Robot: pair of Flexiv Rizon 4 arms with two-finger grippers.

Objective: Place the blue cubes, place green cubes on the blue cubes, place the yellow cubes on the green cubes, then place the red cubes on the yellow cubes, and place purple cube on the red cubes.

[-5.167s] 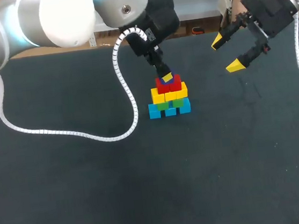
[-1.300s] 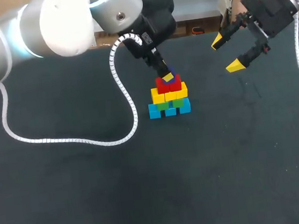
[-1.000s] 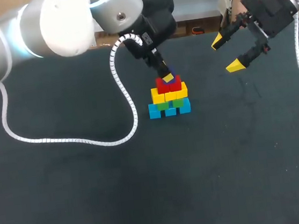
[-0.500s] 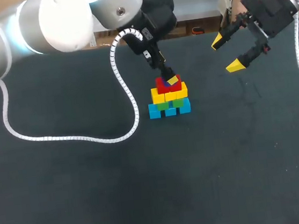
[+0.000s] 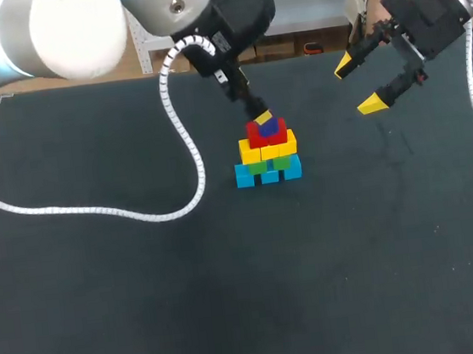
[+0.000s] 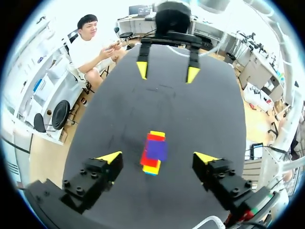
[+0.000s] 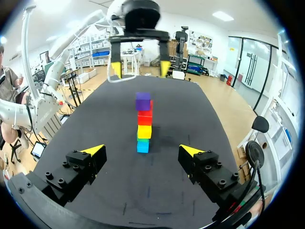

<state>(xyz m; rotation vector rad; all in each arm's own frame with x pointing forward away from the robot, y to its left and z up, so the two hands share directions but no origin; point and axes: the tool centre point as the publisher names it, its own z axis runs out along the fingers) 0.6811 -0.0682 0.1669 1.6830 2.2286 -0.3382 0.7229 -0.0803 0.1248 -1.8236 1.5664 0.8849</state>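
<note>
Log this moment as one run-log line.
purple cube atop red cubes | left gripper: jaws open, above purple cube | right gripper: jaws open, away from cubes

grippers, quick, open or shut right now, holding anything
Left gripper: open, holding nothing, above the small purple cube.
Right gripper: open, holding nothing.

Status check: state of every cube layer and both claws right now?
blue cubes: bottom row
green cubes: on the blue cubes
yellow cubes: on the green cubes
red cubes: on the yellow cubes
purple cube: on the red cubes, not gripped
left claw: open, above the purple cube
right claw: open, empty, away from the cubes
</note>
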